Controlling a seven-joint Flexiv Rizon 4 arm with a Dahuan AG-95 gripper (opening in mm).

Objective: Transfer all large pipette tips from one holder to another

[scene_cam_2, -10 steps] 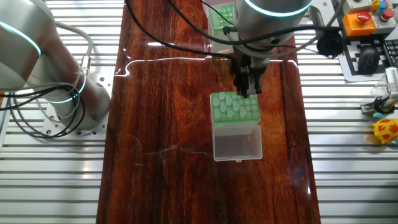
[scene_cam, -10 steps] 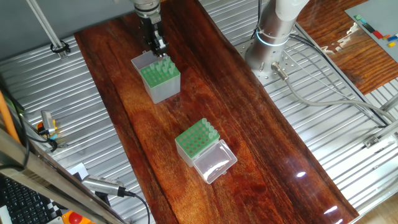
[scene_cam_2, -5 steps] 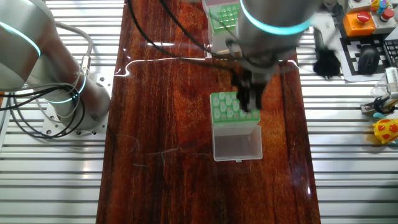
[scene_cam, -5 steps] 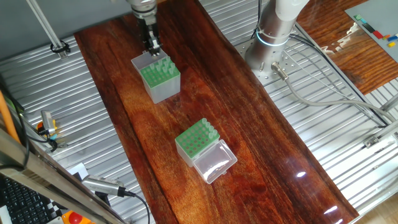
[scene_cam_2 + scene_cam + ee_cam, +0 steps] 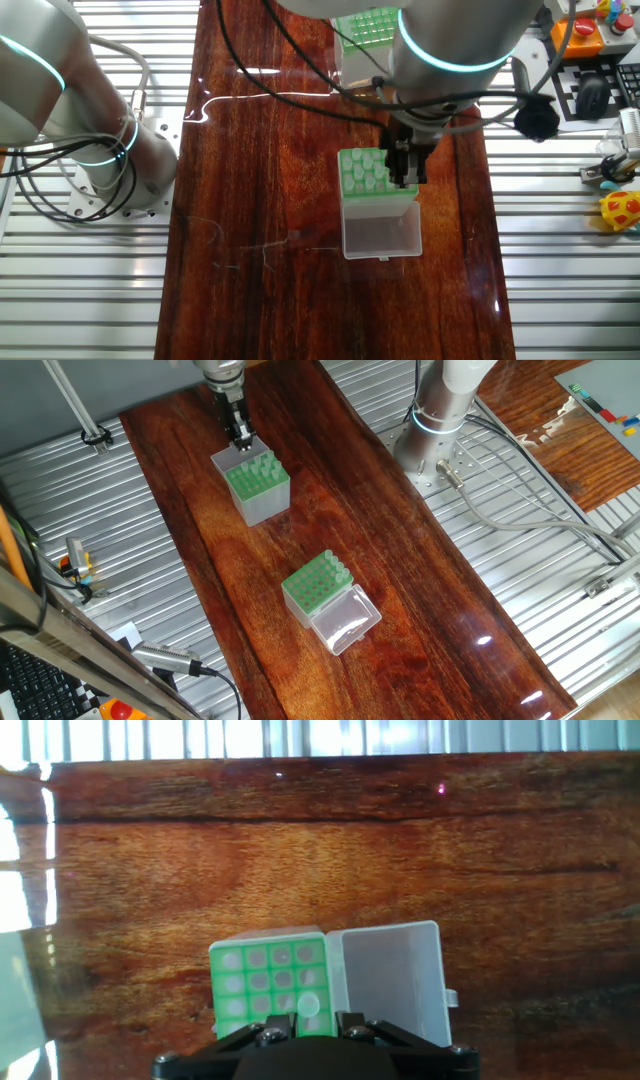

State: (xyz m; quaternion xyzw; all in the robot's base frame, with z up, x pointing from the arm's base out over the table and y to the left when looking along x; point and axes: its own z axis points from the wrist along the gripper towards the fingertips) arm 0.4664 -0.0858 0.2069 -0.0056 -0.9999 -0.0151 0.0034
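Note:
The taller grey-sided holder (image 5: 262,500) (image 5: 362,172) (image 5: 262,982) stands at the far end of the wooden board, its clear lid (image 5: 390,978) folded out flat. Several large pipette tips (image 5: 262,465) stand in its green top. My gripper (image 5: 240,438) (image 5: 405,172) (image 5: 310,1017) hangs just above this holder's edge. It is shut on one pale tip (image 5: 310,1005), whose round collar shows between the fingers. The shorter green-topped box (image 5: 312,588) (image 5: 365,25) sits apart, nearer the board's middle, its large clear lid (image 5: 345,622) lying open on the wood.
The boxes rest on a dark wooden board (image 5: 400,560) over a slatted metal table. The arm's base (image 5: 440,410) and loose cables (image 5: 520,510) lie to one side. A red stop button (image 5: 578,35) and a keyboard sit beyond the board's edge.
The gripper has come down a little over the taller holder and shifted a little toward the holder's lid side. Both boxes have stayed where they were.

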